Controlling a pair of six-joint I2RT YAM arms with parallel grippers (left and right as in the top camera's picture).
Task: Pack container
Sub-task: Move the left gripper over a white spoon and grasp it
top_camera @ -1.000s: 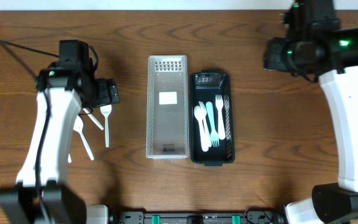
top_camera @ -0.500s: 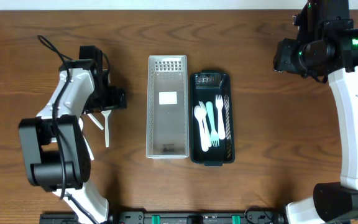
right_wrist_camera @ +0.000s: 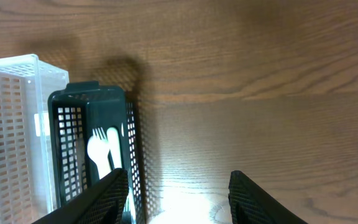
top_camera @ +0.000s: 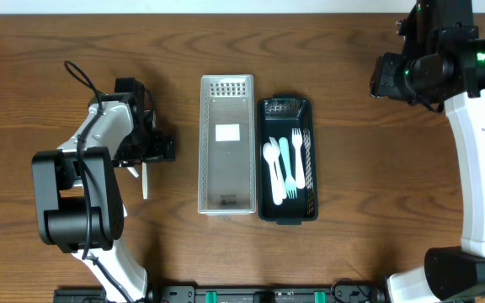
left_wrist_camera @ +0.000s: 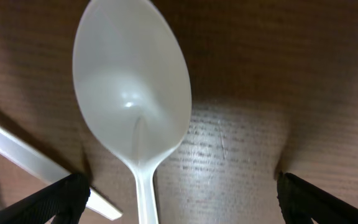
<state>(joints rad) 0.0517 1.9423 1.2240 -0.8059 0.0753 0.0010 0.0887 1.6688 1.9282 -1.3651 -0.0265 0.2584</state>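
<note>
Shifted slightly along the white spoon [left_wrist_camera: 132,93], our downturned left gripper [left_wrist_camera: 188,198] straddled its handle, jaws open. We saw the bowl pointing ahead.

Two baskets on the bench [top_camera: 377,210]: one pale basket [top_camera: 226,181], one dark basket [top_camera: 286,217]. Inside the dark one, four utensils: three white utensils [top_camera: 272,172], one teal utensil [top_camera: 284,156]. Left of frame, several loose pieces, among them a white spoon [left_wrist_camera: 132,93] and a white handle [top_camera: 132,169].

Two baskets sit side by side, touching, at the centre of the table [top_camera: 377,185]: the larger basket [top_camera: 226,178] on the left, the smaller basket [top_camera: 263,168] on the right with cutlery [top_camera: 286,164] lying lengthwise inside. Loose utensils [top_camera: 145,181] lie at centre left, beneath the left gripper [top_camera: 160,145].
</note>
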